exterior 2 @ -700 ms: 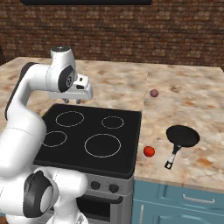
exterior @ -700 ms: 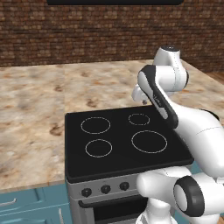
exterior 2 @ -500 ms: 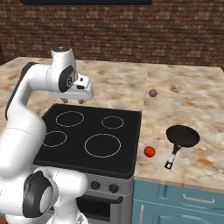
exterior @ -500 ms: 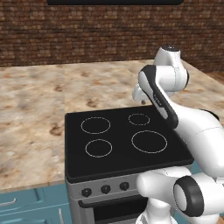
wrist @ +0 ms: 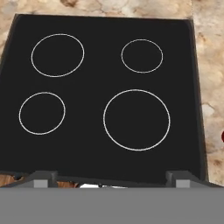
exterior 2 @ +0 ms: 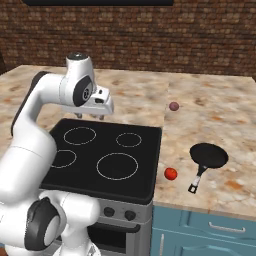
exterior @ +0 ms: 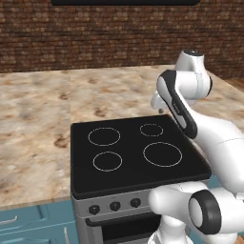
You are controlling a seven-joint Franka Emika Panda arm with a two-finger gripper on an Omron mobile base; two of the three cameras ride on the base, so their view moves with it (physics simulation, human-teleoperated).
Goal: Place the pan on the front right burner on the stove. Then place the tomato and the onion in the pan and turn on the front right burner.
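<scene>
stove (exterior 2: 107,150) top totally bare, pan (exterior 2: 209,156), tomato (exterior 2: 171,173), onion (exterior 2: 174,106) off its right edge on the counter (exterior 2: 220,115), gripper (exterior 2: 90,116) wide open above the back edge, holding nothing

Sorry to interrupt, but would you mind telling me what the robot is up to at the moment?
Nothing is being handled yet. The gripper hangs open and empty above the back of the stove, looking down on it. The front right burner is bare. The pan, the tomato and the onion all lie on the counter right of the stove, apart from each other.
</scene>
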